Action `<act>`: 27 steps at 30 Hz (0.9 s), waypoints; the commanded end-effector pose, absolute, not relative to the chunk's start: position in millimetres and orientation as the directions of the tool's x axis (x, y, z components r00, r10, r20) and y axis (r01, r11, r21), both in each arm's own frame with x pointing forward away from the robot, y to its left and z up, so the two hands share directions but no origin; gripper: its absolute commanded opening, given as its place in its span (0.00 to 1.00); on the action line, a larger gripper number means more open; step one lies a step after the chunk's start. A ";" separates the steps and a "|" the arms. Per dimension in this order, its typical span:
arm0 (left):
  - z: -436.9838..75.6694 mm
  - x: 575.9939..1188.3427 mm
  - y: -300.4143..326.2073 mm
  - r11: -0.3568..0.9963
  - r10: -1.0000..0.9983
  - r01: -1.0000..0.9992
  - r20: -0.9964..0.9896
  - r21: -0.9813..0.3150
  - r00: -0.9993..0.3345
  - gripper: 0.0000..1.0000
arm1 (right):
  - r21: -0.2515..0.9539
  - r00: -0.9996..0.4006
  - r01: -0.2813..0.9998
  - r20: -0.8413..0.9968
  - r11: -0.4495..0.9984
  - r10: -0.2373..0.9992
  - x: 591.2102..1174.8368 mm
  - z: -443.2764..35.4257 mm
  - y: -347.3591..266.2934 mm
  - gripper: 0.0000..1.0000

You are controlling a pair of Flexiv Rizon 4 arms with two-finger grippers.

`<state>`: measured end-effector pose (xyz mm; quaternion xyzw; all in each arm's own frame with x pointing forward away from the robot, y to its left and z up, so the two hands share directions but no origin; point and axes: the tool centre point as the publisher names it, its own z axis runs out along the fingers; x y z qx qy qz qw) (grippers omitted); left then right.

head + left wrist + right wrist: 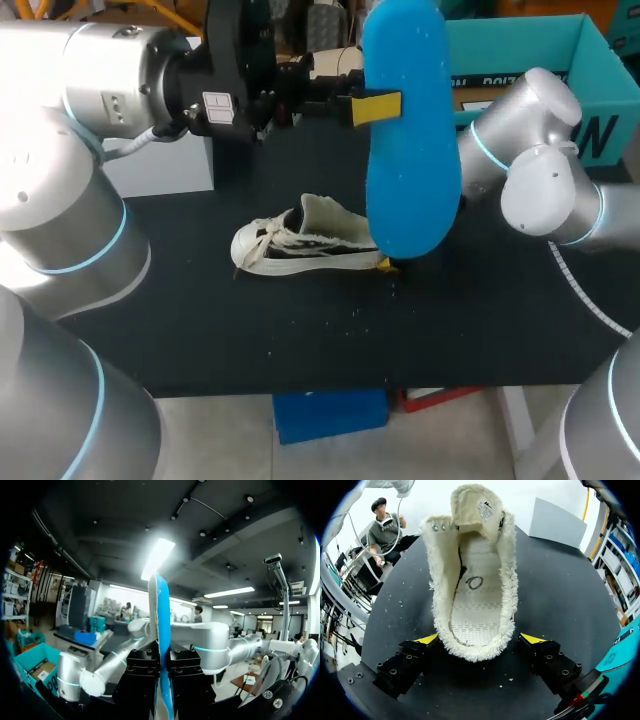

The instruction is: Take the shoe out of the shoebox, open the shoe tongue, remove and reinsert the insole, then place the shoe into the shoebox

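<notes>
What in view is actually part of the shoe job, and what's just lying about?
Job:
shoe, on the table, heel between the open right jaws
blue insole, clamped in the left jaws
teal shoebox, back right

Lying about:
pale box, back left

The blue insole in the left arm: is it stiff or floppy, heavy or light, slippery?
Probably fairly stiff: the blue insole looks straight on both sides of the left pincer, without drooping. Likely light, as it looks very thin edge-on. One pinch near mid-length holds it, so it is probably not slippery.
</notes>
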<state>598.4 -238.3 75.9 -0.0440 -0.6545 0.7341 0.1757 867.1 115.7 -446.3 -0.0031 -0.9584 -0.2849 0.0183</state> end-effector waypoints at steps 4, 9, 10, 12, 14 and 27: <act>75.0 597.9 -239.3 -0.084 0.314 -0.199 0.164 -0.976 -0.935 0.00 | 0.294 -1.000 0.024 -0.006 0.955 0.027 856.7 -425.5 119.6 1.00; 75.0 597.9 -239.3 -0.084 0.314 -0.199 0.164 -0.976 -0.935 0.00 | 0.225 -1.000 0.004 -0.028 0.974 0.011 855.2 -411.4 126.4 1.00; 75.0 597.9 -239.3 -0.084 0.314 -0.199 0.164 -0.976 -0.935 0.00 | 0.205 -1.000 -0.006 -0.028 0.979 0.000 854.9 -408.8 128.9 1.00; 75.0 597.9 -239.3 -0.084 0.314 -0.199 0.164 -0.976 -0.935 0.00 | 0.171 -1.000 -0.020 -0.024 0.985 -0.016 854.8 -407.0 131.0 1.00; 75.0 597.9 -239.3 -0.084 0.314 -0.199 0.164 -0.976 -0.935 0.00 | 0.154 -0.999 -0.031 -0.016 0.988 -0.029 854.8 -406.7 133.4 1.00; 75.0 597.9 -239.3 -0.084 0.314 -0.199 0.164 -0.976 -0.935 0.00 | -0.031 -0.998 -0.056 -0.028 0.998 -0.057 858.3 -404.8 141.2 1.00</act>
